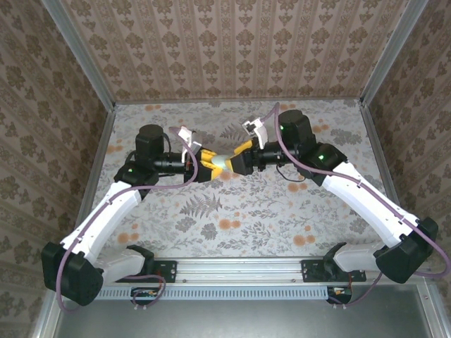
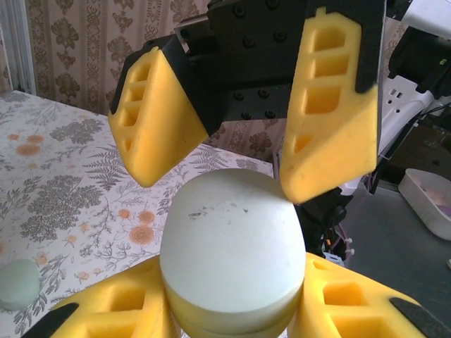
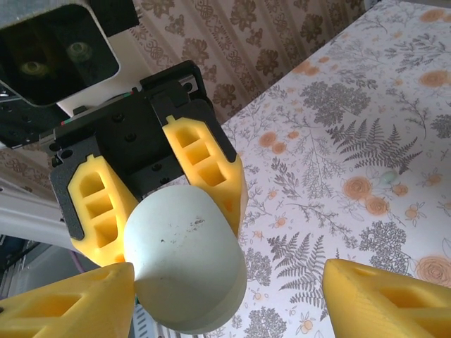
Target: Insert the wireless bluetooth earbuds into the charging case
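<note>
The left tool [image 1: 206, 163] grips the case [image 1: 220, 163], a pale, rounded, closed shell with a few faint scuffs on its smooth face. Its yellow fingers [image 3: 95, 204] press on two opposite sides of the case, with the jaws narrow around it. In the top view the case sits up off the table [image 1: 232, 232], above the middle of the flowered cloth, between the two arms that reach in toward it from either side.

The right tool [image 1: 239, 162] faces the case from the side opposite the left tool, and its jaws stand wide. In the left wrist view its two yellow fingers [image 2: 328, 134] hang over the far end of the case. The one on the right of that view has its tip touching, or all but touching, the rim of the case. The other is clear of the case, with cloth showing in the gap. From the right wrist view, one of this tool's fingers lies just beside the case at the lower left. The other is well apart from the case at the lower right, and it holds nothing.

A small pale green round thing [image 2: 17, 282] lies on the table below and to the left of the case in the left wrist view. It is too blurred to tell what it is.
</note>
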You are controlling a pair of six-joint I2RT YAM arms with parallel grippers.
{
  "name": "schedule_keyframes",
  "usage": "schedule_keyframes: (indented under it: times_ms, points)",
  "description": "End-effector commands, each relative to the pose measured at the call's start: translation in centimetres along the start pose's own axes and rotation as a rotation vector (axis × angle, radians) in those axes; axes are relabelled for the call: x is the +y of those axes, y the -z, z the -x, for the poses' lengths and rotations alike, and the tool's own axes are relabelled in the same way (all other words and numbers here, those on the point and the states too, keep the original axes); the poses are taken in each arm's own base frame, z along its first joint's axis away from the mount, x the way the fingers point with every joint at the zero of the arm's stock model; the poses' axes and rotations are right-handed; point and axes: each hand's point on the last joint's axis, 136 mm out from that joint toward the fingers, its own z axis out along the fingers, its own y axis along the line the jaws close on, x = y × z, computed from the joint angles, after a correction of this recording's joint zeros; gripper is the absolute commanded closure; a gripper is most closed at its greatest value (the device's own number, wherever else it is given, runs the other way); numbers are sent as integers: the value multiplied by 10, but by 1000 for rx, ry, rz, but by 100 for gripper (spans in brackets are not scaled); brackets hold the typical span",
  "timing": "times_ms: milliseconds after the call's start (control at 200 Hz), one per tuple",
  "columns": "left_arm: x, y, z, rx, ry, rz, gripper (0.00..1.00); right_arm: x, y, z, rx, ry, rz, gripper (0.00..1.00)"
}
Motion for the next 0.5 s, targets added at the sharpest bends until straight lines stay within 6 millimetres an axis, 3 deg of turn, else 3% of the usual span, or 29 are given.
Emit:
schedule_keyframes:
  times_ms: [0,120,495]
  points:
    - [-26,6,12,-17,-35,-83,82,-6,7,22,-89,5,2,29]
    - [-26,6,13,-15,-32,-85,82,22,10,15,-84,57,130,25]
    - [-27,6,15,-12,-23,-91,82,32,-2,-11,22,108,168,19]
